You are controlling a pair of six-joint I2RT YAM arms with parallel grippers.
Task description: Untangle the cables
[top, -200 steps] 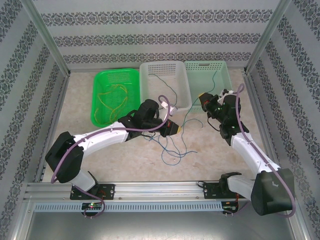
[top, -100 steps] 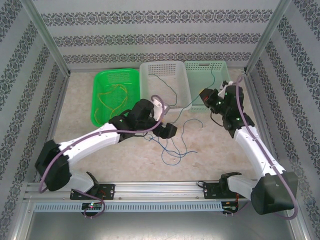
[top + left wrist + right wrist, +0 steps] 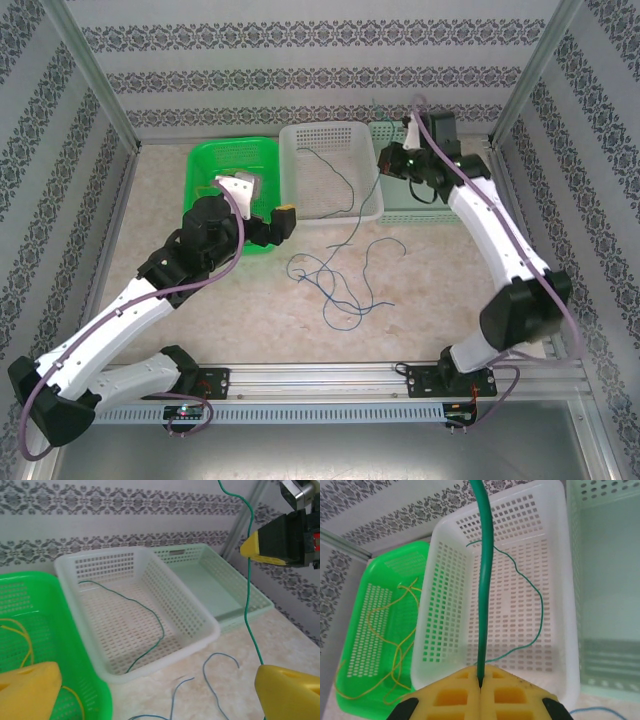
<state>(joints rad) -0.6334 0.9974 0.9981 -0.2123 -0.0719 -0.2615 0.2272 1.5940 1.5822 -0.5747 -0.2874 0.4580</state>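
Strand of green cable (image 3: 484, 580) runs vertically, pinched in right gripper (image 3: 481, 682); left gripper (image 3: 157, 682) spread.

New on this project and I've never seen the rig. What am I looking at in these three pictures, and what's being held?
Two robot arms are bolted at the near edge of a table. Each ends in a two-finger gripper with yellow pads. The wide picture comes from a fixed camera above and behind the arms. The other two come from cameras on the left and right wrists, looking past their own fingers.

Three baskets stand at the far side: a green basket holding yellow cables, a white basket with a green strand lying in it, and a pale green basket. Blue cables lie tangled on the table.

The right gripper is shut on a green cable, which hangs down from it. The left gripper is open and holds nothing.
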